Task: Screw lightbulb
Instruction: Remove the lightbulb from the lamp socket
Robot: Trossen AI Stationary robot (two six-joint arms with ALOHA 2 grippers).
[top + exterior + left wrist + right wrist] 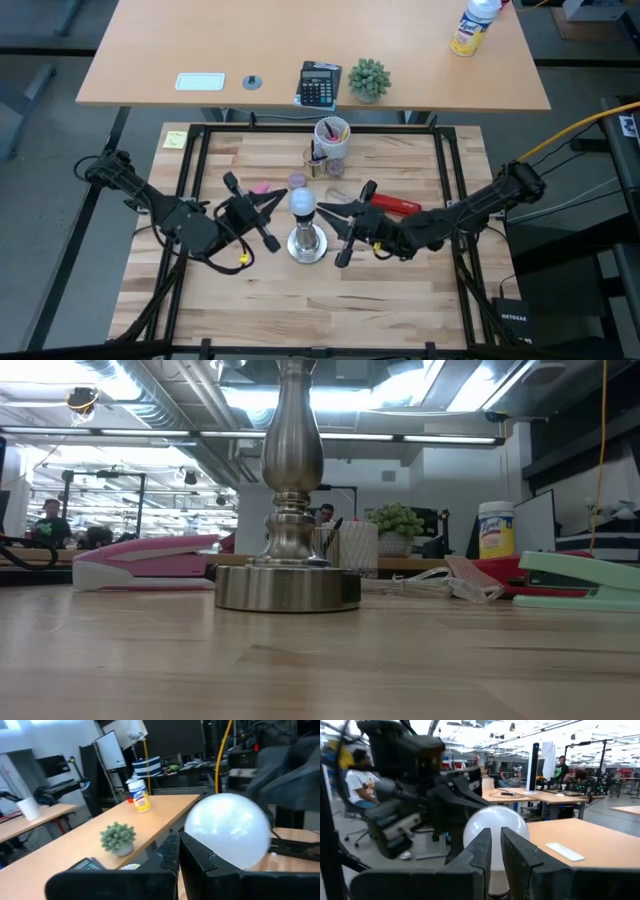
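Low view cuts off the lightbulb above the stand.

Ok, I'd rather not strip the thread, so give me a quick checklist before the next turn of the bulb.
1. Lightbulb sits on top of the lamp stand: ok.
2. Stand upright, base flat on the table: ok.
3. Left gripper shut, beside the bulb: ok; touching it or not: cannot tell.
4. Right gripper nearly shut, close to the bulb: ok; holding it: cannot tell.
5. How far the screw base is threaded in: cannot tell.
6. Pink stapler and green stapler apart from the stand: ok.
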